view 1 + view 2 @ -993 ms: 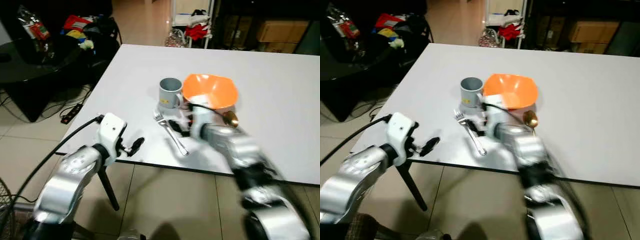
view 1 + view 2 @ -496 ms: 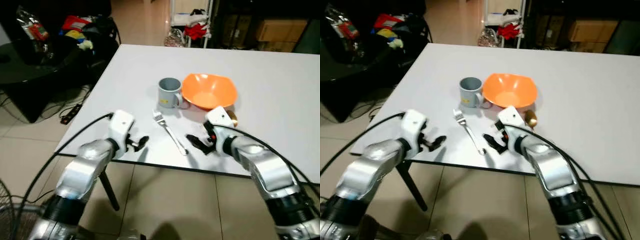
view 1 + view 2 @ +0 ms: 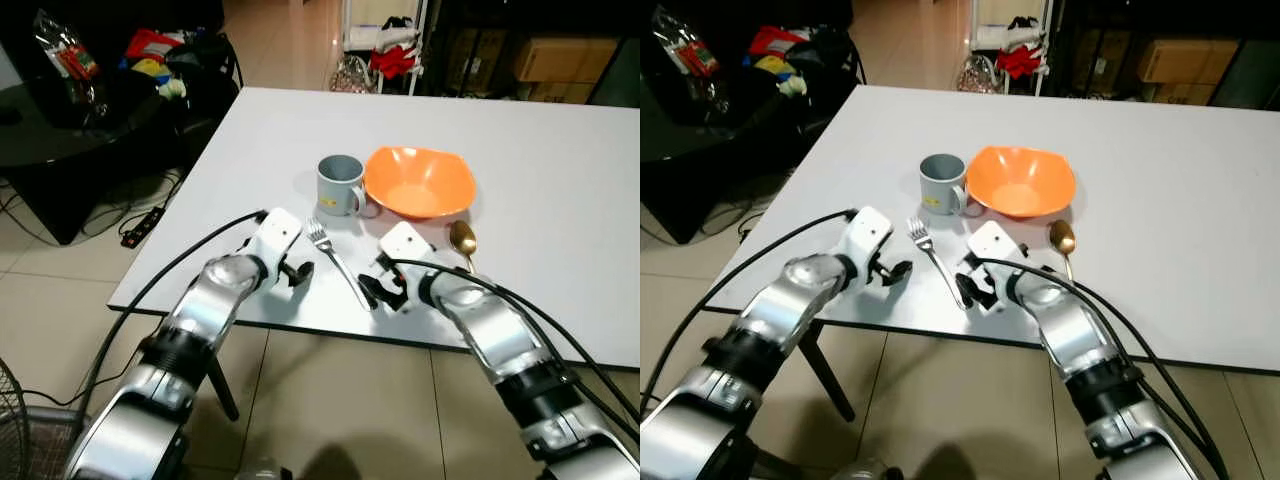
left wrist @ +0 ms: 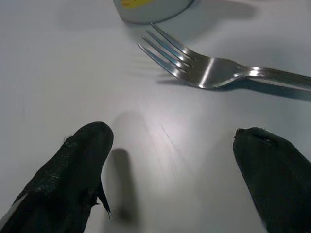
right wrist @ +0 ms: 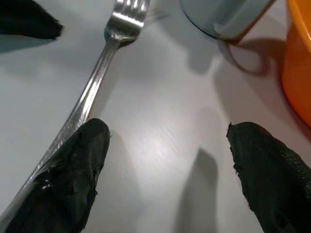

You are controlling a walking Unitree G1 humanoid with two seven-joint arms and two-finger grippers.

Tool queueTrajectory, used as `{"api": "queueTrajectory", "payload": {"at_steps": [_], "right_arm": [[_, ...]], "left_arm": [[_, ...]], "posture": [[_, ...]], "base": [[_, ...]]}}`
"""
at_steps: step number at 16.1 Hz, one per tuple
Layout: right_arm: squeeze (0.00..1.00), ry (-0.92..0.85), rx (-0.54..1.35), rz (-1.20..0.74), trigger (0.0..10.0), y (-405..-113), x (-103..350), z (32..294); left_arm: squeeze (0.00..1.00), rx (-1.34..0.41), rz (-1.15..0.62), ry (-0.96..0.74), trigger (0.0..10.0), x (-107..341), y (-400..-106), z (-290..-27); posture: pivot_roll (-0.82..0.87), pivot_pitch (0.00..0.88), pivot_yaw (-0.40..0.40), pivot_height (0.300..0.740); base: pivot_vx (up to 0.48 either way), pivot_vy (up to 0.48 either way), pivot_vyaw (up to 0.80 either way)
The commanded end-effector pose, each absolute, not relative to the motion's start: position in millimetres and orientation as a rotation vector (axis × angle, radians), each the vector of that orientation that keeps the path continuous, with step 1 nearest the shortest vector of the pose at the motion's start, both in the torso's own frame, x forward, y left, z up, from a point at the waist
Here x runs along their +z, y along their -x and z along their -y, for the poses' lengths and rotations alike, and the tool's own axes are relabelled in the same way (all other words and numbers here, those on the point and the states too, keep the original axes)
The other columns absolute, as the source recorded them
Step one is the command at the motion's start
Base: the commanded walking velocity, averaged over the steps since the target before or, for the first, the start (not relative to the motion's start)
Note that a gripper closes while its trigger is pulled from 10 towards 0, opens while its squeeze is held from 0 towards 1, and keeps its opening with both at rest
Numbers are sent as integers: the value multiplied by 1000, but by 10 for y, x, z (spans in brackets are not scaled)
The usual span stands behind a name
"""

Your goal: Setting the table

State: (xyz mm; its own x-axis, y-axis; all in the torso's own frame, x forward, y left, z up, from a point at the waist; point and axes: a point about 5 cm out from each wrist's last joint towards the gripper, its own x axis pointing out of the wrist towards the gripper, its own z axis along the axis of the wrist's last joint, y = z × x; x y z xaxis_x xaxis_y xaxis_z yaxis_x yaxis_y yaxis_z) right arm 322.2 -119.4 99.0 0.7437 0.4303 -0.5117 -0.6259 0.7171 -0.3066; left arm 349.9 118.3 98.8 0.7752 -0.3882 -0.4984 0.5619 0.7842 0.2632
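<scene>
Fork (image 3: pixel 338 265) flat on the white table (image 3: pixel 560 180), near the front edge, prongs toward the grey mug (image 3: pixel 339 185). Lying between the two grippers. Left gripper (image 3: pixel 296 272) just beside the prong end, on the robot's left of it, fingers spread wide, holding nothing. Right gripper (image 3: pixel 374 289) low at the handle end, also spread wide and holding nothing. In the right wrist view, one black finger (image 5: pixel 68 184) sitting right at the fork handle (image 5: pixel 87 99), maybe touching, hard to tell; other finger (image 5: pixel 272 182) well off to the side over bare table.

Small yellow sticker (image 4: pixel 133 3) on the mug, near the bottom. Too small and cut off to read.

Behind the fork, mug and orange bowl (image 3: pixel 418 182) side by side, very close, mug handle turned toward the bowl. Gold spoon (image 3: pixel 463 240) on the table in front of the bowl, on the robot's right of the right gripper. Nothing sitting between the grippers and the fork.

Off the table on the robot's left, a dark round table (image 3: pixel 70 120) with bright bags (image 3: pixel 150 45) and clutter. Black power strip (image 3: pixel 143 225) and cords on the tiled floor (image 3: pixel 60 270). Far back, a white rack with red cloth (image 3: pixel 396 60) and a cardboard box (image 3: pixel 555 60).
</scene>
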Motion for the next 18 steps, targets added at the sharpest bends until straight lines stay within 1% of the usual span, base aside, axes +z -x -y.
{"api": "queueTrajectory", "payload": {"at_steps": [1, 4, 6, 8, 10, 11, 12, 14, 15, 17, 18], "right_arm": [[0, 489, 669, -449, 10000, -3194, 912, 1090], [0, 454, 722, -436, 10000, -3183, 909, 958], [0, 439, 723, -438, 10000, -3196, 888, 926], [0, 449, 709, -439, 10000, -3215, 866, 924], [0, 429, 696, -425, 10000, -3229, 899, 937], [0, 418, 688, -407, 10000, -3232, 948, 969], [0, 379, 681, -376, 10000, -3197, 1050, 1057], [0, 316, 674, -350, 10000, -3147, 1146, 1130], [0, 258, 672, -318, 10000, -3058, 1256, 1241], [0, 258, 647, -297, 10000, -2968, 1334, 1386], [0, 268, 619, -292, 10000, -2902, 1379, 1496]], "left_arm": [[0, -525, -480, -466, 10000, 884, -3518, -1181], [0, -525, -484, -453, 10000, 873, -3580, -1133], [0, -524, -479, -460, 10000, 880, -3613, -1112], [0, -506, -471, -480, 10000, 893, -3652, -1148], [0, -469, -459, -490, 10000, 926, -3688, -1258], [0, -441, -445, -499, 10000, 969, -3717, -1353], [0, -401, -426, -481, 10000, 1058, -3760, -1505], [0, -378, -412, -477, 10000, 1124, -3788, -1608], [0, -375, -396, -446, 10000, 1195, -3809, -1645], [0, -414, -382, -413, 10000, 1229, -3803, -1558], [0, -461, -375, -377, 10000, 1232, -3774, -1433]], "posture": [[104, 0, 65, 740], [102, 0, 66, 740], [102, 0, 67, 740], [101, 0, 68, 740], [103, 0, 70, 740], [104, 0, 71, 740], [105, 0, 71, 740], [103, 0, 72, 740], [100, 0, 74, 740], [93, 0, 79, 740], [83, 0, 87, 740]], "base": [[0, 0, 0], [0, 0, 0], [0, 0, 0], [0, 0, 0], [0, 0, 0], [0, 0, 0], [0, 0, 0], [0, 0, 0], [0, 0, 0], [0, 0, 0], [0, 0, 0]]}}
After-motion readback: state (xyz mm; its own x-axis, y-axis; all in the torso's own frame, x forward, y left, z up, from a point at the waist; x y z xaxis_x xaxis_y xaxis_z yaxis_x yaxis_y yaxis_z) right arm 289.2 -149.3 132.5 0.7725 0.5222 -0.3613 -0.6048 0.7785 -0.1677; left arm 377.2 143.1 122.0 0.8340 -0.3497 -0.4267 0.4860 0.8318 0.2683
